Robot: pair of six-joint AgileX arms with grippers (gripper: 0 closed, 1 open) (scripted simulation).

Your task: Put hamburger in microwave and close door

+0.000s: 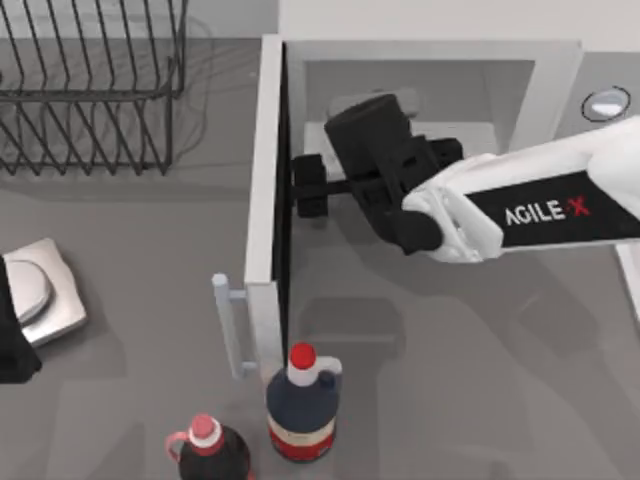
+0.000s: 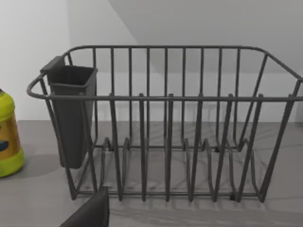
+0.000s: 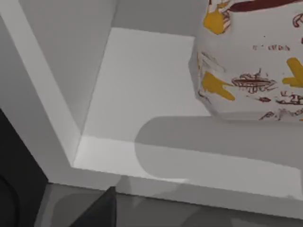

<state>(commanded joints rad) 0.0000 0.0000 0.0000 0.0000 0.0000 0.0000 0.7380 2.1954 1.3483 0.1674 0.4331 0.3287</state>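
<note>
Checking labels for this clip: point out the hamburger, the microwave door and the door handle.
hamburger (image 3: 251, 71): right wrist view, on its printed wrapper.
door (image 1: 265, 170): top view, on its top edge, standing open.
handle (image 1: 228, 325): top view, on the pale bar.

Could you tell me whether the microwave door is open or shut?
Open: the door swings out from the microwave, its handle near the bottles.

Landmark: wire rack (image 1: 90, 85), black, standing at the far left of the grey tabletop (image 1: 150, 260). A dark cup (image 2: 71, 111) hangs on one end wall of the rack. A yellow-green bottle (image 2: 8, 137) stands beside that end. A silver scale (image 1: 40, 290) lies nearer than the rack, at the left edge. Two red-capped dark bottles (image 1: 302, 405) (image 1: 208, 450) stand side by side, well apart from the rack, at the near edge.
</note>
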